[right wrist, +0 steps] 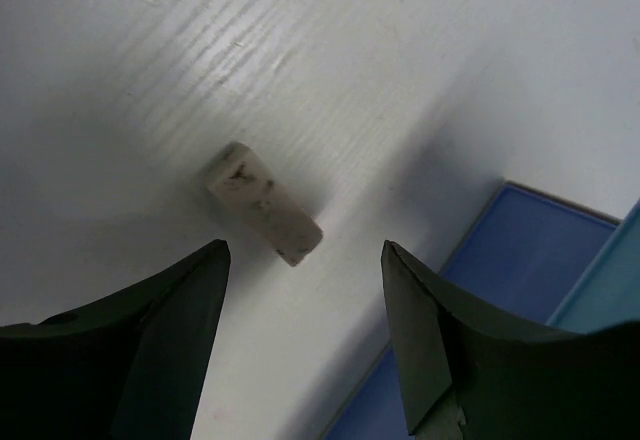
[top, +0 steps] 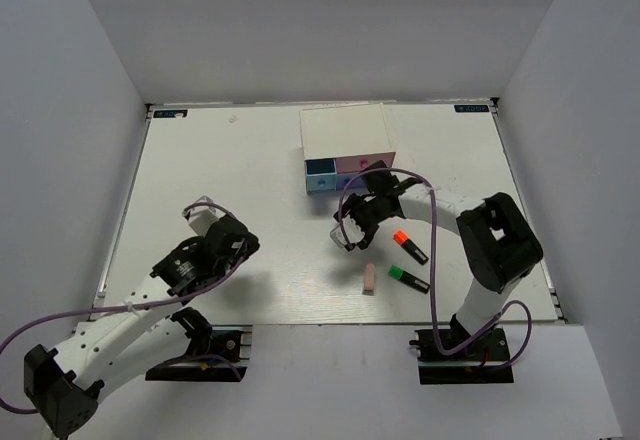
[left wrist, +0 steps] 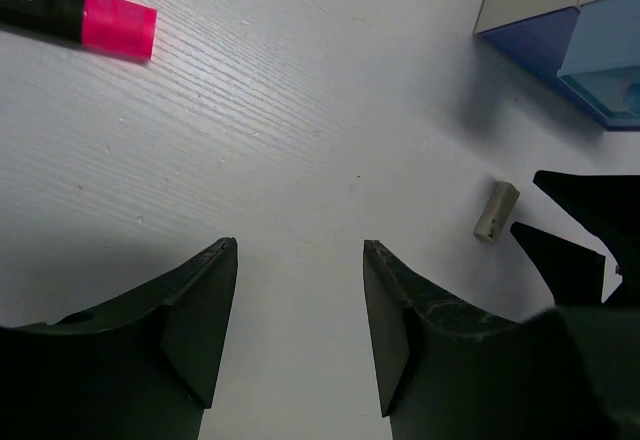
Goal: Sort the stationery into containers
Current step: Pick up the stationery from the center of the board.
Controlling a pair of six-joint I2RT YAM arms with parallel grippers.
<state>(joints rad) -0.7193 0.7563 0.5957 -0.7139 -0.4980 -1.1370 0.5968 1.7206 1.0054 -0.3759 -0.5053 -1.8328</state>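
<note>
- Grey eraser (right wrist: 265, 203) lies flat on the white table (top: 250, 160), near the periwinkle drawer front (right wrist: 540, 250) and the light blue drawer front (right wrist: 612, 278). The right gripper (right wrist: 300, 300) hangs over it with jaws apart, gripping nothing.
- Risk: the block sits askew to the jaws and off toward one finger. Closing from here could catch only a corner and flick it away, or push it toward the box (top: 345, 132).
- Risk: it is tiny and low, so a shallow descent would close on air and a deep one would scrape the fingertips on the table.
- Risk: I cannot tell whether any drawer is open. If none is, a lifted eraser has nowhere to go.
- The left gripper (left wrist: 300, 310) is also spread and empty over bare table, well apart from the pink-capped highlighter (left wrist: 80, 15).
- Only the left wrist view shows that pink highlighter. It also shows the grey eraser just beside the right fingers.
- In the top view the right gripper hides the grey eraser. That view alone shows the orange-red highlighter (top: 410, 248), the green highlighter (top: 408, 279) and the pinkish-beige eraser (top: 369, 278), all loose on the table.
</note>
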